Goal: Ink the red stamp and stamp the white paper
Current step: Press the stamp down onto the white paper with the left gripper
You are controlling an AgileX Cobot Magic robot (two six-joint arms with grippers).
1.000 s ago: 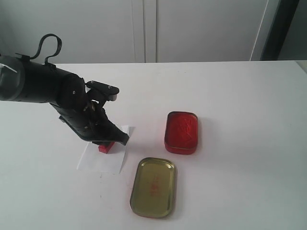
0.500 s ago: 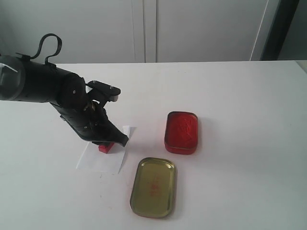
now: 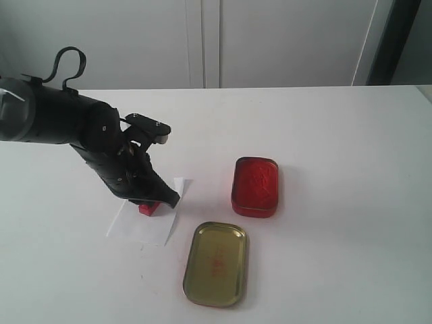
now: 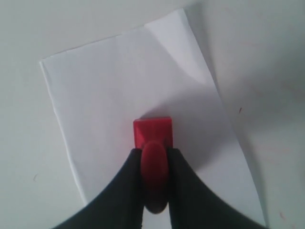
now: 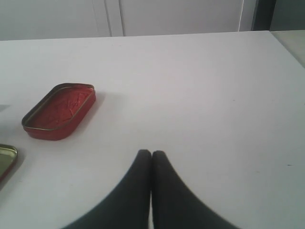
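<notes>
The red stamp [image 3: 149,208] stands base-down on the white paper [image 3: 138,226], left of the table's middle. My left gripper [image 3: 154,202] is shut on its upright handle. In the left wrist view the stamp [image 4: 153,138] shows its rectangular base on the paper [image 4: 119,86], with the handle pinched between the two black fingers of the left gripper [image 4: 155,160]. The paper has one folded corner [image 4: 178,45]. My right gripper [image 5: 151,155] is shut and empty, well above bare table; it is out of the exterior view.
The red ink pad tin [image 3: 256,186] lies open right of the paper, also in the right wrist view as the tin [image 5: 59,110]. The gold tin lid [image 3: 216,262] lies nearer the front edge. White cabinet doors stand behind the table.
The paper under the stamp has turned slightly; the left gripper has turned a little while holding the stamp down on it.
</notes>
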